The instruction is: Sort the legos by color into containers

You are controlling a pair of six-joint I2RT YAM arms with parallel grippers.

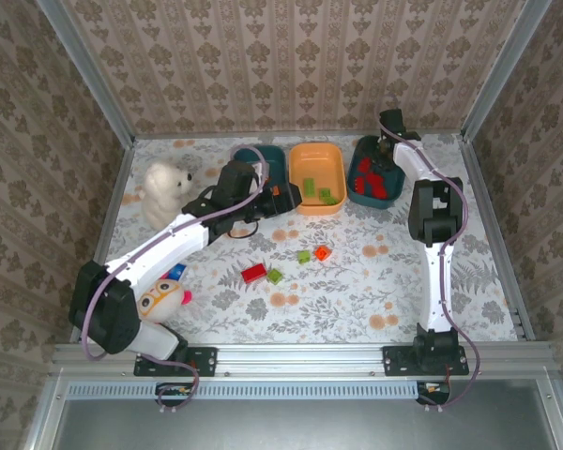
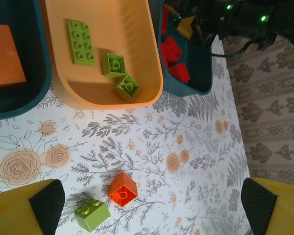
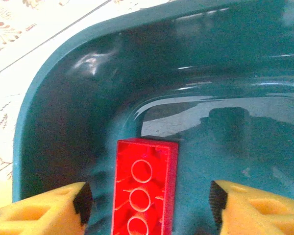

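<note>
From above, three bins line the far edge of the bench (image 1: 357,300): the left teal bin (image 1: 270,159), the orange bin (image 1: 314,159) and the right teal bin (image 1: 356,178). The right fingers (image 1: 387,150) hang over the right teal bin, which has red bricks (image 1: 371,175) in it. The left fingers (image 1: 283,195) sit just in front of the left two bins. Loose on the bench lie a red brick (image 1: 254,273), two green ones and an orange one.

At the left wrist, the left fingers (image 2: 46,203) stand wide apart with nothing in them. On the bench below lie the orange brick (image 2: 122,189) and a green brick (image 2: 92,214). Beyond, the orange bin (image 2: 122,29) holds three green bricks (image 2: 81,41).

At the right wrist, the right fingers (image 3: 54,213) are parted inside the right teal bin (image 3: 88,98). A long red brick (image 3: 144,186) lies between them, clear of both pads.
</note>
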